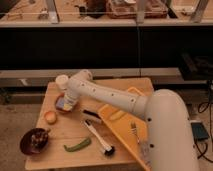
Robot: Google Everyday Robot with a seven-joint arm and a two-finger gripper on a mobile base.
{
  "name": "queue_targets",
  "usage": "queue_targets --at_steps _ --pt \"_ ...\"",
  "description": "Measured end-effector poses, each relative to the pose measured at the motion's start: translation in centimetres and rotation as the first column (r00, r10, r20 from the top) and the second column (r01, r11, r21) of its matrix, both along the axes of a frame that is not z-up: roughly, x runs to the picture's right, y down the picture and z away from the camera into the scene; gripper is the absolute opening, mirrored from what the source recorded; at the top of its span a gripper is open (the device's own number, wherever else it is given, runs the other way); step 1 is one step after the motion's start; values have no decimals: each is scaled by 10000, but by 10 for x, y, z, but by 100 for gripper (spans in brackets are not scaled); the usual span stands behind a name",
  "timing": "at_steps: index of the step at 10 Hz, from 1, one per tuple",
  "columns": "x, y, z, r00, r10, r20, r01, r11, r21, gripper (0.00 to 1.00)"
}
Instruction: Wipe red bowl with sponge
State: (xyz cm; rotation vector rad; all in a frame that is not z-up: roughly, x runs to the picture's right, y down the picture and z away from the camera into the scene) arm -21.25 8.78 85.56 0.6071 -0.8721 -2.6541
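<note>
The red bowl [60, 105] sits at the table's left, mostly covered by my arm, with only its orange-red rim showing. A blue-grey patch at the arm's end, looks like the sponge [62, 103]. My gripper [68, 101] is down over the bowl, moving across it. The white forearm runs from the lower right across the table to this spot.
A white cylinder [62, 80] stands just behind the bowl. A small orange thing [50, 116], a dark maroon bowl [33, 141] and a green pepper [77, 145] lie in front. A black-headed brush [99, 137] and a yellow tray [125, 131] lie to the right on the wooden table [55, 160].
</note>
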Motion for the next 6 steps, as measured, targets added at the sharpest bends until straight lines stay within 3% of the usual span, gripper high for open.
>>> queue_targets --at_steps 3,6 --pt "26 -7 3 9970 671 -373 -670 9977 56 0" --pt "17 -32 9 9957 845 -390 -834 9961 295 0"
